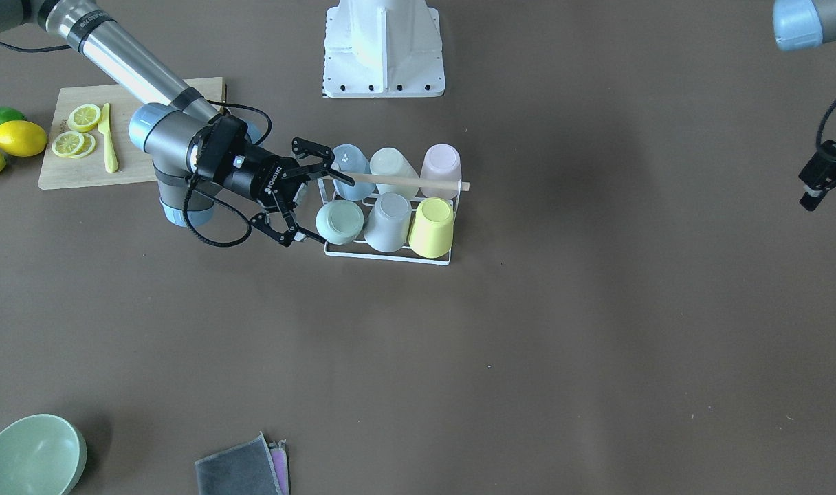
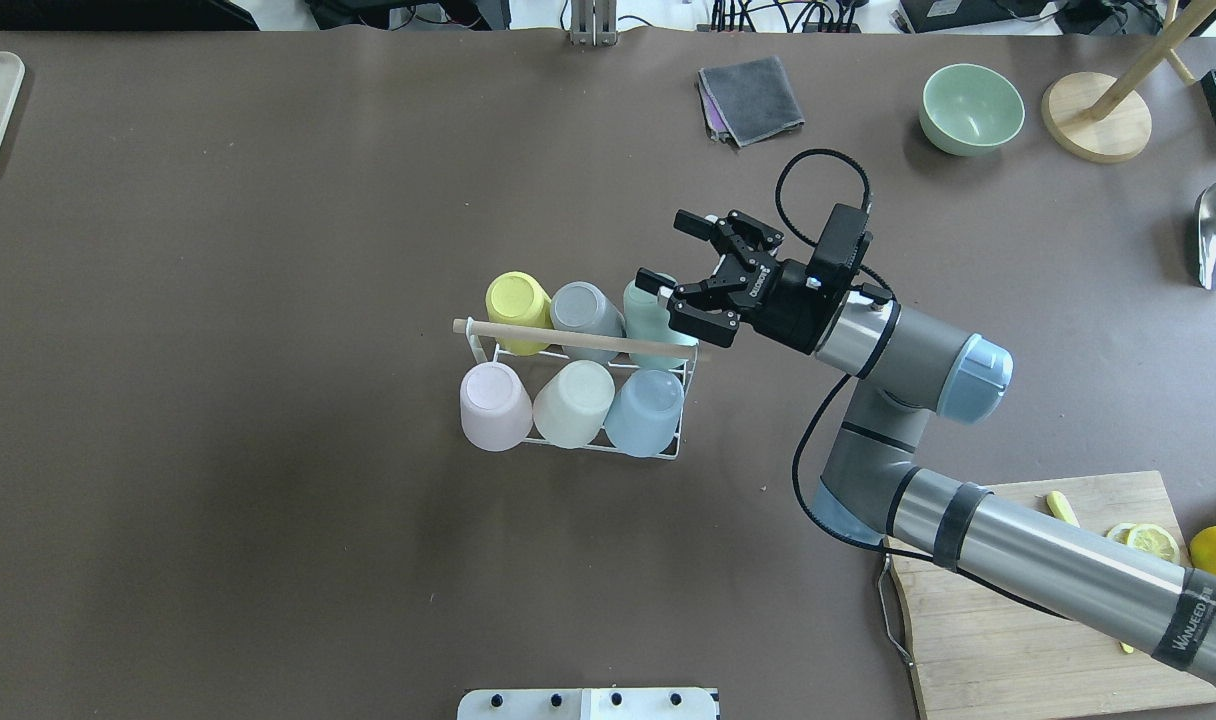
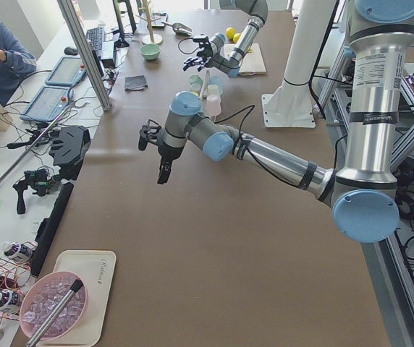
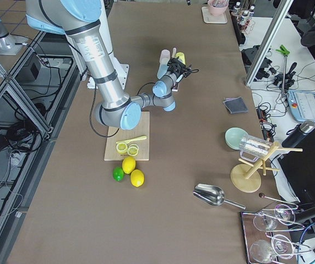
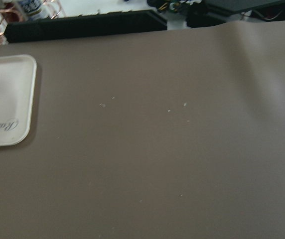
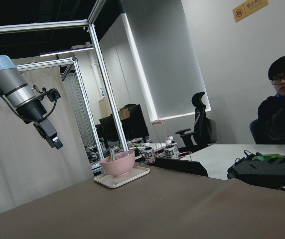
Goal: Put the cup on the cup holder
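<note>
On the worktop [image 1: 528, 330], the white wire cup holder [image 1: 459, 185] carries six tilted cups. In its row nearer the front-facing camera, the mint-green cup [image 1: 339, 222] sits on the end prong. The right pincer [image 1: 334, 210] is spread wide just beside it, grasping nothing. The cup looks light, stiff and smooth, so it is best pinched across its wall. Well apart, the left pincer [image 1: 811, 201] hangs wide open and empty.

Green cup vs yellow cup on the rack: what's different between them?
Colour: the green cup is pale mint, while the yellow cup is bright lemon. Place: the green cup sits at the row's end, right by the open right gripper; the yellow cup is at the opposite end, clear of it. Shared: both are upside down on the cup holder, in the row farther from the robot.
</note>
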`<move>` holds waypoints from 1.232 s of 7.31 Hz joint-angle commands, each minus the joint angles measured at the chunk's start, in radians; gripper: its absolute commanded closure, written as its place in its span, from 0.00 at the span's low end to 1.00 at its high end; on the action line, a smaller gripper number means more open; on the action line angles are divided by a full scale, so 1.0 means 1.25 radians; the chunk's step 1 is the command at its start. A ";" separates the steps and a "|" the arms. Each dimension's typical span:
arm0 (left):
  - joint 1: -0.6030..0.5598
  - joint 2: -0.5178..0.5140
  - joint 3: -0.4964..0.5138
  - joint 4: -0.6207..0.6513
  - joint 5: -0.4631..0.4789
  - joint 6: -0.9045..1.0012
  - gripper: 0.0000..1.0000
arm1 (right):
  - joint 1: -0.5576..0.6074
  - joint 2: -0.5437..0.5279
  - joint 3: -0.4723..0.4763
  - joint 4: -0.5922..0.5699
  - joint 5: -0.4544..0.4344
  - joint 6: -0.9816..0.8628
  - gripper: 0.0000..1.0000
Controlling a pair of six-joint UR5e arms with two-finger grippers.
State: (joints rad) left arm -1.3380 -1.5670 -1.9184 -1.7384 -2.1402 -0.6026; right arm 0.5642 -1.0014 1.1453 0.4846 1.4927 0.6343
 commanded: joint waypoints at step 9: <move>-0.200 0.067 0.202 0.116 -0.184 0.578 0.02 | 0.264 -0.126 0.374 -0.988 0.271 0.059 0.00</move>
State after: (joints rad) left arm -1.5872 -1.4840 -1.6754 -1.5966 -2.3714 0.0581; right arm 0.8709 -1.1147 1.6078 -0.6348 1.8050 0.6847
